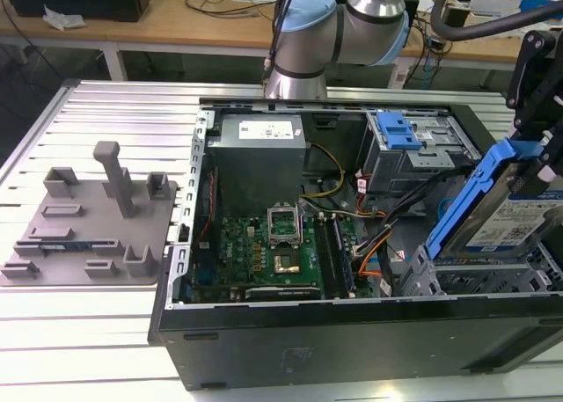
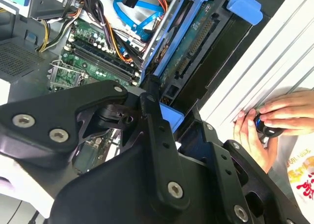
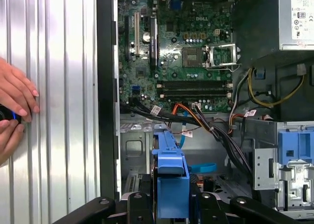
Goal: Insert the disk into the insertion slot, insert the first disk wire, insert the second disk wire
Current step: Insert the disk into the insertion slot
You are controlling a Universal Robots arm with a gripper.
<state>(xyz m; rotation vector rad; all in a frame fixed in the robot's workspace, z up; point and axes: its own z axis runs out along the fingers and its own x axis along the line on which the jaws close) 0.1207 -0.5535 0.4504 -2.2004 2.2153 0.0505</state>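
Black gripper [image 1: 538,156] clamped on the silver, blue-framed hard drive [image 1: 515,217].
The drive is held upright at the low grey perforated-metal cage [image 1: 475,277], at the exterior view's right end of the open black computer case [image 1: 352,349].

A ribbed silver metal table [image 1: 88,332] carries an open black computer case [image 1: 352,340] on its side. Beside it lies a grey moulded plastic fixture plate [image 1: 88,233].

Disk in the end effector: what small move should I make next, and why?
Probably ease the disk down slightly toward the insertion slot while keeping it upright. In the exterior view the end effector holds it by its blue carrier, upright at the cage. Cables lie close beside the cage, so a small, slow move seems safer.
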